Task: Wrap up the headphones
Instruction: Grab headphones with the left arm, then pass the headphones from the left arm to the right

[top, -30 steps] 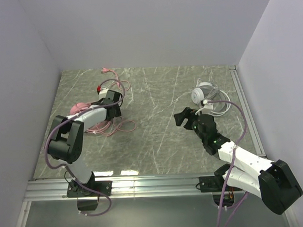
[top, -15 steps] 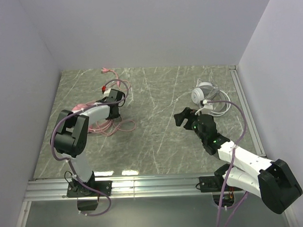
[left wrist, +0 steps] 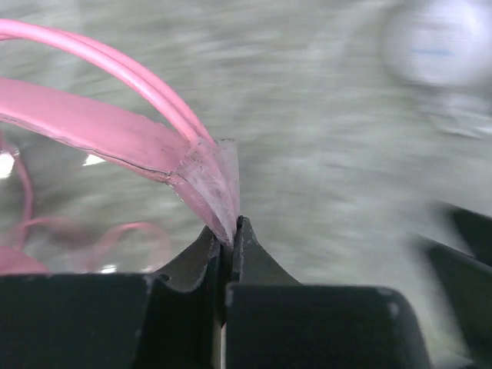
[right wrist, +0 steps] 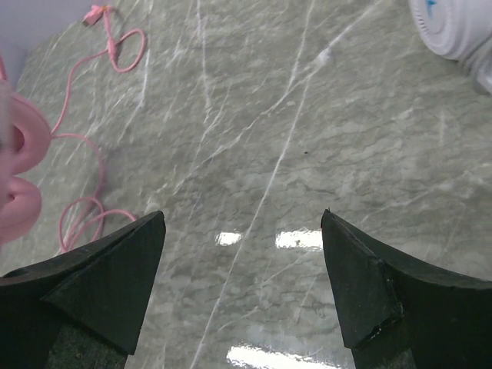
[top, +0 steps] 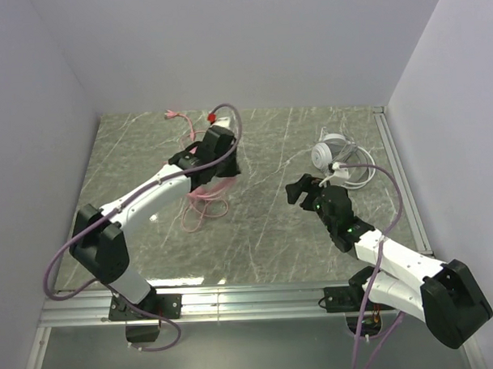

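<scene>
My left gripper (top: pixel 220 158) is shut on the pink headphones (left wrist: pixel 92 127), pinching a translucent pink piece at the end of the band (left wrist: pixel 211 178) between the fingertips (left wrist: pixel 231 231). The headset hangs above the table left of centre, and its pink cups (right wrist: pixel 15 181) show at the left edge of the right wrist view. Its pink cord (top: pixel 200 204) dangles and trails on the table, the plug (top: pixel 173 115) lying at the far left. The white-grey headphones (top: pixel 330 153) lie at the far right with their thin cord. My right gripper (top: pixel 299 189) hovers open just in front of them, with nothing between its fingers (right wrist: pixel 242 219).
The grey marble table (top: pixel 264 232) is walled on the left, back and right. A metal rail (top: pixel 259 301) runs along the near edge by the arm bases. The left arm's purple cable (top: pixel 228 112) loops above its wrist.
The left gripper closed on the pink headphones, then swung right and away from the left wall, lifting them and dragging the cord along. The right arm has not moved.
</scene>
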You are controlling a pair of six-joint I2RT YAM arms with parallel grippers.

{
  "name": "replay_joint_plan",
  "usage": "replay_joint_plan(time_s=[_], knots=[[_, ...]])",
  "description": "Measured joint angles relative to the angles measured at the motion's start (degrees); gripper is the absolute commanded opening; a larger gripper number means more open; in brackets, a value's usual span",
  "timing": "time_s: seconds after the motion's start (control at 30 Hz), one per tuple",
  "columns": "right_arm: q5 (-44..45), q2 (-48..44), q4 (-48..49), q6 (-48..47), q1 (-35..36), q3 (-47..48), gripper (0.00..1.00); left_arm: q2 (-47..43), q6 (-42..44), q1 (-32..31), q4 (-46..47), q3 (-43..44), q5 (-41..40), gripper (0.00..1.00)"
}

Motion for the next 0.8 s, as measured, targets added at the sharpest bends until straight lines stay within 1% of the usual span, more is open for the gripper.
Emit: replay_joint_plan(time_s=[0.1, 0.17, 0.23, 0.37, 0.47, 0.5, 0.6, 0.67, 0.8], knots=[[2.1, -1.4, -1.0, 1.0, 0.0, 0.0, 0.89, -2.1, -2.7, -4.3, 3.9, 1.8, 6.3, 0.0], [3.8, -2.7, -1.6, 1.6, 0.0, 0.0, 0.89, -4.5, -5.5, -5.9, 7.7, -0.2, 10.8, 0.0], [5.0, -4.0, -1.8, 2.0, 0.0, -0.2, 0.89, -7.6, -8.6, -6.1, 13.1, -4.6, 14.7, 0.0], [6.4, -5.5, -2.1, 2.4, 0.0, -1.0, 0.88, -11.4, -14.3, -2.7, 21.2, -14.9, 20.5, 0.0], [6.4, -5.2, -2.2, 2.4, 0.0, -1.0, 0.87, -11.9, -18.3, 2.2, 28.1, -23.7, 25.2, 0.0], [6.4, -5.1, -2.2, 2.4, 0.0, -1.0, 0.87, -12.0, -20.3, 4.2, 31.7, -26.7, 28.0, 0.0], [6.3, -4.8, -2.2, 2.4, 0.0, -1.0, 0.86, -14.7, -21.8, 7.8, 38.4, -31.8, 31.7, 0.0], [6.0, -4.7, -2.1, 2.3, 0.0, -1.0, 0.86, -16.8, -22.9, 9.8, 40.9, -34.0, 33.5, 0.0], [3.7, -4.7, -1.2, 1.7, 0.0, -1.1, 0.82, -17.6, -23.7, 11.0, 42.4, -35.1, 35.3, 0.0]])
